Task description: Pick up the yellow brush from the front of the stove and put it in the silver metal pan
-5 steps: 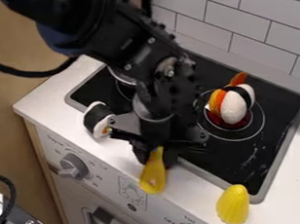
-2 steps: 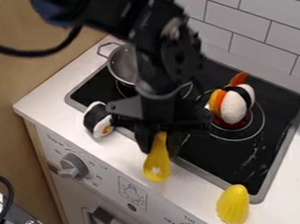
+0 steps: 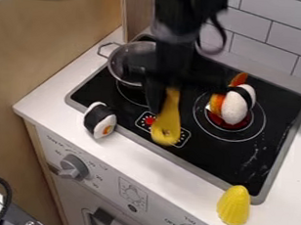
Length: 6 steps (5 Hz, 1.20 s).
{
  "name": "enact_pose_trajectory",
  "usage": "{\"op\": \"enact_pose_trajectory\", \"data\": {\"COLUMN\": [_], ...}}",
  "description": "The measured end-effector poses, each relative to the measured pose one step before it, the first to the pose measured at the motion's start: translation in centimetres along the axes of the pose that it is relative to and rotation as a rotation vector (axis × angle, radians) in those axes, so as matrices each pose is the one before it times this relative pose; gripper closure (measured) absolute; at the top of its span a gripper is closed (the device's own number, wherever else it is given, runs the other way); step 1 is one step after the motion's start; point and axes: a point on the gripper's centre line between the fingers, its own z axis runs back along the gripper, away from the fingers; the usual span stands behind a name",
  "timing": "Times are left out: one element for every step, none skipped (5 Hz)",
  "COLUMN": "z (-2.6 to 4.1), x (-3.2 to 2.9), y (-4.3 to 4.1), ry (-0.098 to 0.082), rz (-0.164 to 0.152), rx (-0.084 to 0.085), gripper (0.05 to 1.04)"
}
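Observation:
Over the middle of the black cooktop, my gripper [image 3: 171,94] is shut on a yellow spoon-like utensil [image 3: 167,120], which hangs down from it. Left of the gripper, a metal pot [image 3: 121,65] with a side handle stands on the back left burner, partly covered by the arm. To the right, a white and orange sushi toy [image 3: 235,105] with a black band lies on the other burner. A smaller sushi roll toy [image 3: 100,121] rests on the white counter at the front left. A yellow corn-like toy [image 3: 234,205] is at the front right.
The cooktop [image 3: 244,158] has a raised grey rim around it. Along the stove's front are knobs [image 3: 74,167]. A tiled wall [image 3: 277,33] rises behind, and a wooden panel [image 3: 136,10] stands behind the pot.
My gripper has moved up and back from the counter's front edge to over the cooktop, carrying the yellow utensil. The pot, first mostly behind the arm, shows more.

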Motion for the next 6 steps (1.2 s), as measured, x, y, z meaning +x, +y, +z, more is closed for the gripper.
{"op": "enact_pose_trajectory", "data": {"z": [0.622, -0.642, -0.678, -1.311, -0.799, -1.244], "x": [2.909, 3.84, 2.186, 1.334, 0.123, -0.768], "y": [0.773, 2.049, 1.918, 1.326, 0.18, -0.028], "ry": [-0.0024, -0.0127, -0.0143, -0.0162, -0.0181, -0.0062], "rz": [-0.0769, -0.084, -0.0427, -0.0275, 0.0074, 0.0334], "rx": [-0.0026, -0.0102, -0.0035, -0.017, -0.0127, -0.0013], "gripper": [0.754, 0.754, 0.754, 0.754, 0.754, 0.754]}}
